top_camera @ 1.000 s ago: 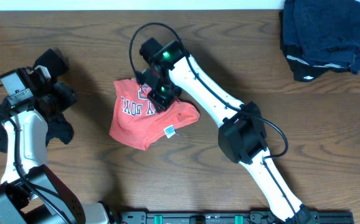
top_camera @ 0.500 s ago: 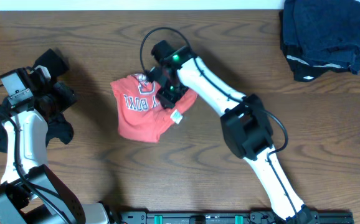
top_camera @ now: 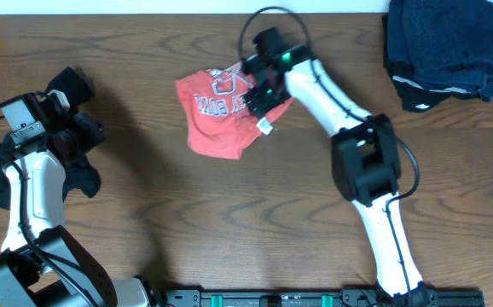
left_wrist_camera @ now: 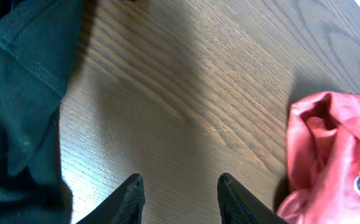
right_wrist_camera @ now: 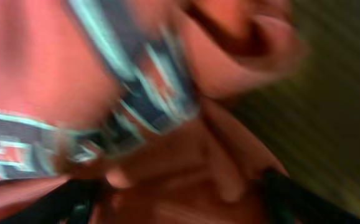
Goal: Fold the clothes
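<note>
Your coral T-shirt (top_camera: 219, 119) sits bunched far-centre on the counter (top_camera: 229, 222), with the right gripper (top_camera: 262, 92) over it. Its jaws are opening (the wrist view is blurred). The left gripper (left_wrist_camera: 179, 183) has its jaws open and empty. If cloth snags a finger, lifting could drag the shirt messier.

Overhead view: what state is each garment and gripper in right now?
T-shirt: crumpled, not folded.
Black garment: limp heap, unfolded.
Dark pile: roughly folded, far corner.
Left gripper: open, empty.
Right gripper: on the T-shirt; jaws opening.
</note>
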Robot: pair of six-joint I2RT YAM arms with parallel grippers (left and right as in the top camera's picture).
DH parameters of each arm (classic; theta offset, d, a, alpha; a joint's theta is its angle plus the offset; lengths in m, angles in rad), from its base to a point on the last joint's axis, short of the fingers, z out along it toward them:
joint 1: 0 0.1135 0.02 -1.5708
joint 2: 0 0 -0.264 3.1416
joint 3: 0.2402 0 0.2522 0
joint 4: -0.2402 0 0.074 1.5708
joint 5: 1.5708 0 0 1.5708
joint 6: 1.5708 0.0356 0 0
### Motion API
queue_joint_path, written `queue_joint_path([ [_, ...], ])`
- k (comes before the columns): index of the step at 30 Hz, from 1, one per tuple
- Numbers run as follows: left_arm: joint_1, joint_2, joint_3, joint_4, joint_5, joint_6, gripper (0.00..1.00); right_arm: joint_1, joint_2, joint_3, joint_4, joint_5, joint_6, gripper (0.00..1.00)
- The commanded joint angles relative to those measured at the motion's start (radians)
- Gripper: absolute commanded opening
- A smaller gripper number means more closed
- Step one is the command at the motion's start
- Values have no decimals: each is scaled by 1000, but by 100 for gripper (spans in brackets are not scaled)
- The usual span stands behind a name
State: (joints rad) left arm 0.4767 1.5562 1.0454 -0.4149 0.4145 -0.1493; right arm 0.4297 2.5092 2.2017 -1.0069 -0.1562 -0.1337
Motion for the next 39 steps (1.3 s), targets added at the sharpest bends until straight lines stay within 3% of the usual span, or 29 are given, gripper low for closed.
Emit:
queue_joint_path([
  [1, -1, 13, 5, -2, -8, 13, 41, -43, 2, 144, -77, -86, 140, 99],
  [8, -1, 13, 5, -2, -9, 14, 41, -30, -14, 385, -278, -169, 530, 99],
  [13, -1, 13, 5, -2, -8, 14, 41, -22, -10, 347, -350, -169, 808, 99],
  [18, -1, 13, 5, -3, -8, 14, 41, -24, -10, 220, -375, -170, 1018, 92],
  [26, -1, 13, 5, -14, -8, 13, 41, 25, -10, 73, -315, -203, 1080, 86],
  [39, -1, 13, 5, -21, -8, 14, 41, 130, -10, -103, 11, -224, 1144, 80],
])
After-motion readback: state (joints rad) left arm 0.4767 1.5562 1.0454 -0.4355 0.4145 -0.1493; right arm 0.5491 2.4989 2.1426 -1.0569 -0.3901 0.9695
